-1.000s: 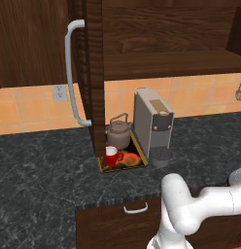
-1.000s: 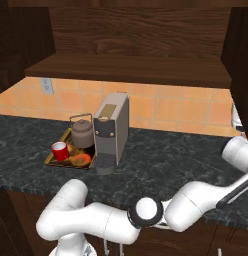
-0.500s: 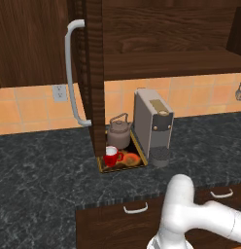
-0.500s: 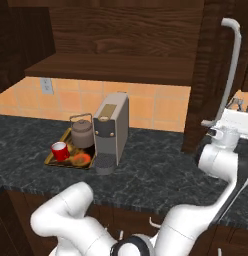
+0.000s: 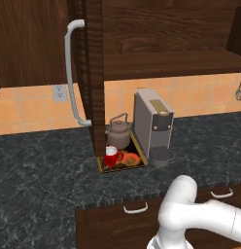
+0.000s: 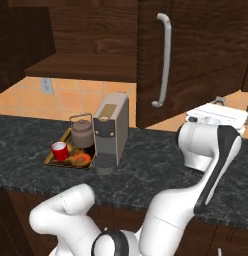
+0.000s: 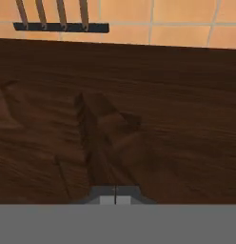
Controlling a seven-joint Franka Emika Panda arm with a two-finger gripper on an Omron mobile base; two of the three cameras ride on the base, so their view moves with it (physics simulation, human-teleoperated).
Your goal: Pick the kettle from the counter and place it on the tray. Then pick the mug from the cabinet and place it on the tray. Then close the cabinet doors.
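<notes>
The grey-brown kettle [image 5: 118,132] [image 6: 82,131] and the red mug [image 5: 111,155] [image 6: 59,150] both stand on the yellow-rimmed tray [image 5: 138,160] [image 6: 50,158] on the dark counter [image 5: 40,180] [image 6: 156,170]. The left cabinet door [image 5: 93,73] stands open, edge-on, above the tray. The right cabinet door [image 6: 196,55] is swung partway across the cabinet [image 6: 86,30]. In the hand view my gripper [image 7: 115,199] is shut, its tips close against dark wood grain [image 7: 120,124]. In the right base view my white hand sits just in front of that door's lower right edge.
A tall grey coffee machine [image 5: 151,124] [image 6: 112,130] stands right beside the tray. Drawers with curved handles [image 5: 136,209] sit below the counter edge. A wall socket [image 5: 58,92] is on the orange tiles. A utensil rail [image 7: 60,26] hangs on the tiles.
The right cabinet door has swung left across the opening, with my arm following it. The left door, kettle, mug and tray have not moved.
</notes>
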